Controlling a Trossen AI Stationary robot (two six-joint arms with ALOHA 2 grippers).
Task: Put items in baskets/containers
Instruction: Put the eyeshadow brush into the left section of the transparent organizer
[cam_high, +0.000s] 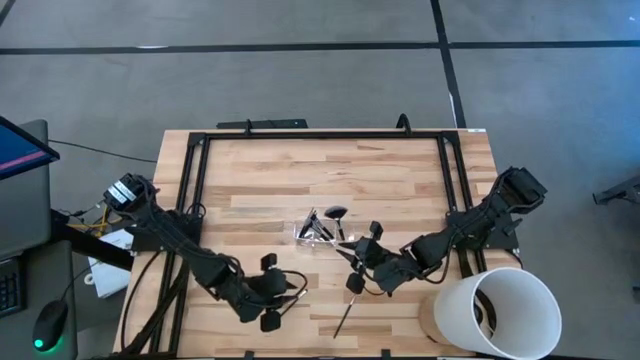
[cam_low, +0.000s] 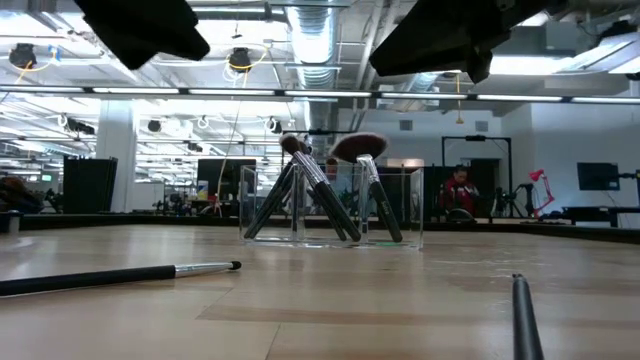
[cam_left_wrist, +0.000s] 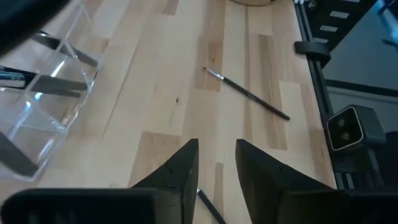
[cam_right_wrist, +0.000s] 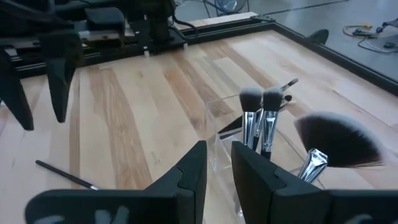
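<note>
— Two brushes left loose, by our count. Where do we stand?

— Past halfway, we judge. Nearest the front edge of the table (cam_high: 260, 170), at about 6 o'clock from its middle, one loose brush (cam_high: 345, 318) lies flat on the wood with nothing touching it.

— And the other?

— Just behind that, toward 7 o'clock, the left gripper (cam_high: 270, 292) hangs high over the second brush (cam_left_wrist: 208, 208). Its fingers (cam_left_wrist: 180, 177) stand apart with the thin handle lying well below them. We see no squeeze on it yet, so we call that one loose, not held.

— The right arm?

— Farther in, at about 4 o'clock from the tray (cam_high: 304, 236), the right gripper (cam_high: 364, 257) waits near it. Its claw is parted and empty.

— And the tray itself?

— It sits near the middle of the table, the farthest of the lot. Several brushes lean upright in it, among them the fan brush (cam_right_wrist: 339, 140) and two with round heads. We cannot count them exactly.

— So what remains?

— Lifting and dropping in those two, as we judge it. The white bucket (cam_high: 455, 310) at the 4 o'clock corner plays no part.
</note>
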